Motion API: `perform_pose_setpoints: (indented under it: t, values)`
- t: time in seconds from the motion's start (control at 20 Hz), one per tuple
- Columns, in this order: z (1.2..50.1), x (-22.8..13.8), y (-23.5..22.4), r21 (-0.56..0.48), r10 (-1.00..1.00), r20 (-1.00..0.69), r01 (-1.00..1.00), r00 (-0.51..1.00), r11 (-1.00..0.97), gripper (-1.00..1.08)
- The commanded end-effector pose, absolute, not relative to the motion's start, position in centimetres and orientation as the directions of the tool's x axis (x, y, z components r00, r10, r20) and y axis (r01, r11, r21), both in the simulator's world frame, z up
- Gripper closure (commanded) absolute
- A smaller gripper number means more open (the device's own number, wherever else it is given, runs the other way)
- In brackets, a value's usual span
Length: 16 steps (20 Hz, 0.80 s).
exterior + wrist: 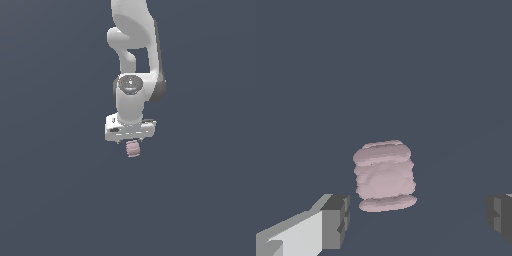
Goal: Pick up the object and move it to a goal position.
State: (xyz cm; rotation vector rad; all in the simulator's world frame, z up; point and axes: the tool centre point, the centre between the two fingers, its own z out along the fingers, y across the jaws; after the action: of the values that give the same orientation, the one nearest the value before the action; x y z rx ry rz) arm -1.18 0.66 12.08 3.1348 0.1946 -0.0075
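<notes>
Hanging just above the pink object (132,148), the tool (130,141) has its jaws spread wide, gripping nothing.

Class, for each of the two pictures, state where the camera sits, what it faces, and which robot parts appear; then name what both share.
Exterior view: off the arm, facing the white Panda arm and its hand above the pink barrel-shaped object.
Wrist view: on the wrist, looking past two spread fingers at the object on the grey floor.
Shared: the object, the hand and the floor.
</notes>
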Motion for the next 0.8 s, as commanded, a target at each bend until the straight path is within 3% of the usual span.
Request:
perform_pose_setpoints:
  t: [0.0, 0.75]
  values:
    - [10.8, -1.5, 1.4, 0.001, 0.173, -0.003, 0.173, 0.985, -0.985, -0.92]
    - [8.0, -2.0, 2.4, 0.0, 0.234, -0.001, 0.234, 0.972, -0.972, -0.92]
